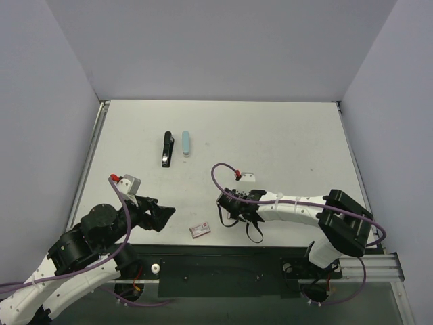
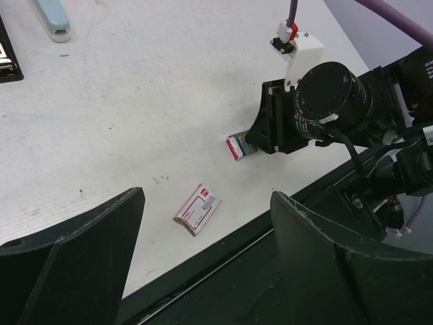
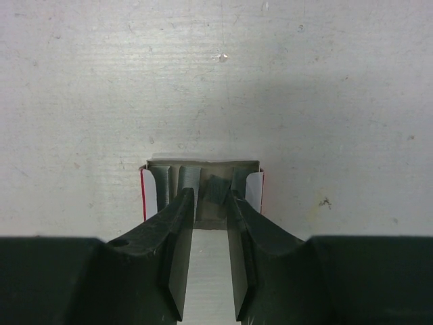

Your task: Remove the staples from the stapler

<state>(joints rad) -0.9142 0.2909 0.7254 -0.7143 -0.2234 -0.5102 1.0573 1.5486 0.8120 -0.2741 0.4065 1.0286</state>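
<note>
The black stapler (image 1: pixel 166 149) lies at the table's far left-middle, closed, and its end shows at the left edge of the left wrist view (image 2: pixel 7 57). My right gripper (image 1: pixel 225 211) points down at a small open red-and-white staple tray (image 3: pixel 203 169) holding grey staple strips. Its jaws stand a narrow gap apart, and one short, tilted strip (image 3: pixel 216 189) lies just beyond the fingertips (image 3: pixel 184 203). My left gripper (image 1: pixel 164 215) is wide open and empty, hovering above the table's near edge (image 2: pixel 206 264).
A pale blue oblong bar (image 1: pixel 185 144) lies right beside the stapler and also shows in the left wrist view (image 2: pixel 53 17). A small red-and-white staple box sleeve (image 1: pixel 200 230) lies near the front edge between the two grippers, and is seen in the left wrist view (image 2: pixel 197 208).
</note>
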